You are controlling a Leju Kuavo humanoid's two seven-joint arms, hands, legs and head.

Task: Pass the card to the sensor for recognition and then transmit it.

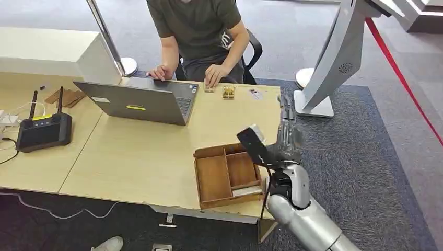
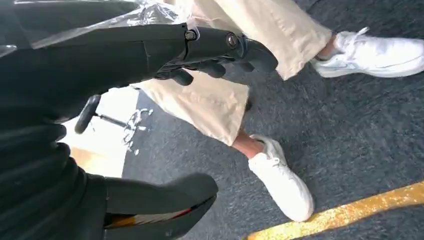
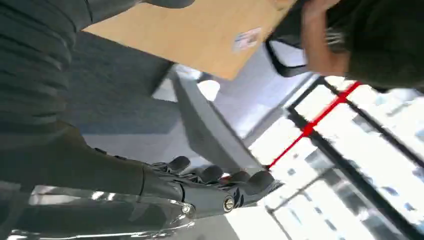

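A small pale card (image 1: 254,94) with a coloured print lies flat near the far edge of the wooden table (image 1: 136,157); the right wrist view catches the card (image 3: 247,39) too. Beside it sits a small gold-coloured piece (image 1: 228,92). My right hand (image 1: 286,138) is raised off the table's right end, above a wooden divided tray (image 1: 198,178). Its fingers (image 3: 215,175) are stretched out straight with nothing in them. My left hand (image 2: 200,50) hangs low over the carpet, fingers extended and holding nothing.
A person (image 1: 198,31) sits across the table with both hands by an open laptop (image 1: 141,99). A black antenna box (image 1: 44,130) is at the left. A grey kiosk stand (image 1: 334,57) rises on the right. Someone's legs and white shoes (image 2: 280,180) are near my left hand.
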